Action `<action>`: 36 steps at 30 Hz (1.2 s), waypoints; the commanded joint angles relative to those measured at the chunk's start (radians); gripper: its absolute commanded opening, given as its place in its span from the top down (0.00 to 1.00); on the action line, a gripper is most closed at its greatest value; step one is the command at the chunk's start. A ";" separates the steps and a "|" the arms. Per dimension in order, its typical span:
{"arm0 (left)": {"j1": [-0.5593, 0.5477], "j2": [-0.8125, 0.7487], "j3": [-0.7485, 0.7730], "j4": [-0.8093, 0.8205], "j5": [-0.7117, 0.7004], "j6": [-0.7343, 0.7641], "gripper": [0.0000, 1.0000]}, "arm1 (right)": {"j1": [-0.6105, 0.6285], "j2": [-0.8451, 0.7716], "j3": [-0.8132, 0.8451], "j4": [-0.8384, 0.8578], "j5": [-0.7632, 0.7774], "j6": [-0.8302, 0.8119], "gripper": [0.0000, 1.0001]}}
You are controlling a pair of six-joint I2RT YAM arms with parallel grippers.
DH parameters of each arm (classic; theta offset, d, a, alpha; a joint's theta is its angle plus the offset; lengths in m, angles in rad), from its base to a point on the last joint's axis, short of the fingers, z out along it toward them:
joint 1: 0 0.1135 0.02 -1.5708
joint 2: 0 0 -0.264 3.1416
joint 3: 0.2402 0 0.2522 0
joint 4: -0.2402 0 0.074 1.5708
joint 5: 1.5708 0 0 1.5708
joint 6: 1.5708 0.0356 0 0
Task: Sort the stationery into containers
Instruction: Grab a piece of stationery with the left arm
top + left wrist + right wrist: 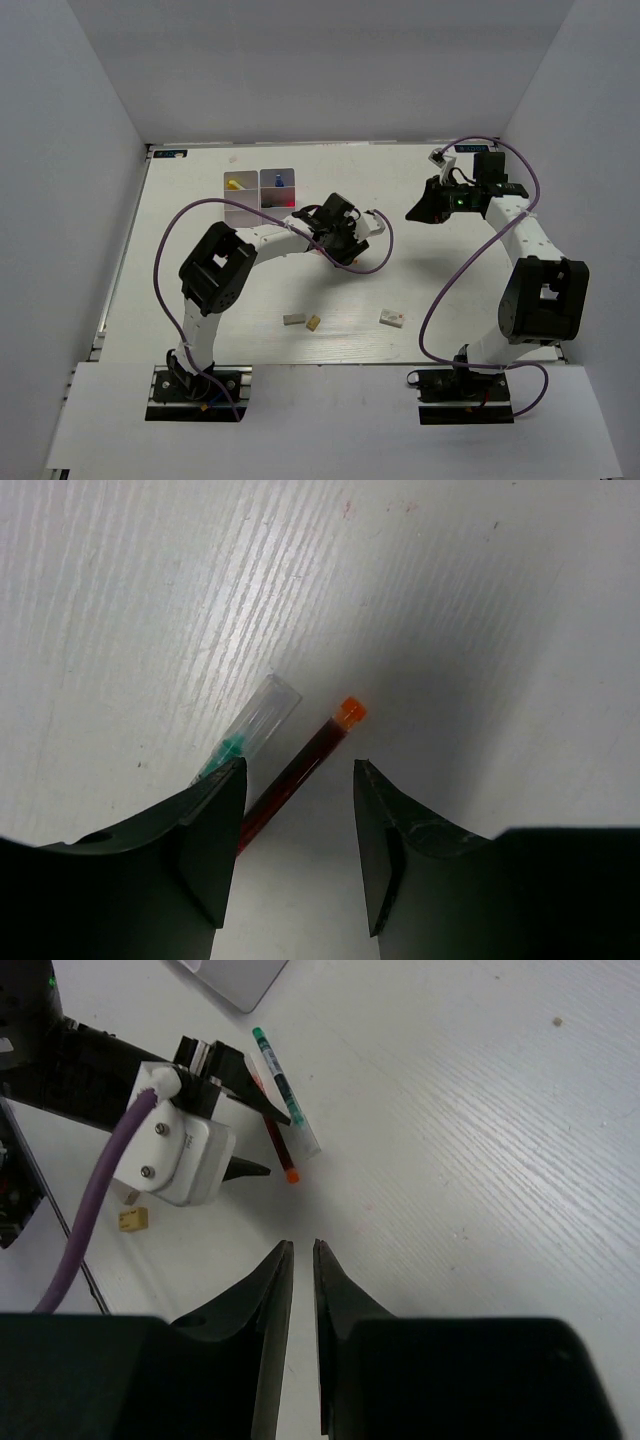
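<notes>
My left gripper (299, 772) is open, low over the white table. A dark red pen with an orange tip (300, 768) lies between its fingers, close to the left one. A green pen with a clear cap (250, 722) lies beside it, partly under the left finger. Both pens show in the right wrist view: the red pen (280, 1155) and the green pen (281, 1085), with the left gripper (260, 1138) over them. My right gripper (301, 1247) is shut and empty, held above the table to the right (425, 207). The white organiser (243, 206) stands at the back left.
The organiser holds a yellow-tipped item (234, 184) and a blue-capped bottle (277, 181). A grey eraser (294, 320), a tan eraser (314, 323) and a white eraser (392, 319) lie near the front. Purple cables loop from both arms. White walls enclose the table.
</notes>
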 commanded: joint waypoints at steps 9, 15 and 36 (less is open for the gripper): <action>-0.009 -0.009 -0.008 -0.008 -0.035 0.018 0.51 | -0.041 -0.016 -0.044 -0.013 -0.077 -0.008 0.80; -0.009 0.001 -0.057 -0.018 -0.035 0.018 0.52 | -0.042 -0.021 -0.049 -0.011 -0.086 -0.017 0.80; -0.074 -0.003 -0.161 -0.320 -0.136 -0.023 0.69 | -0.041 -0.047 -0.089 0.029 -0.115 0.018 0.79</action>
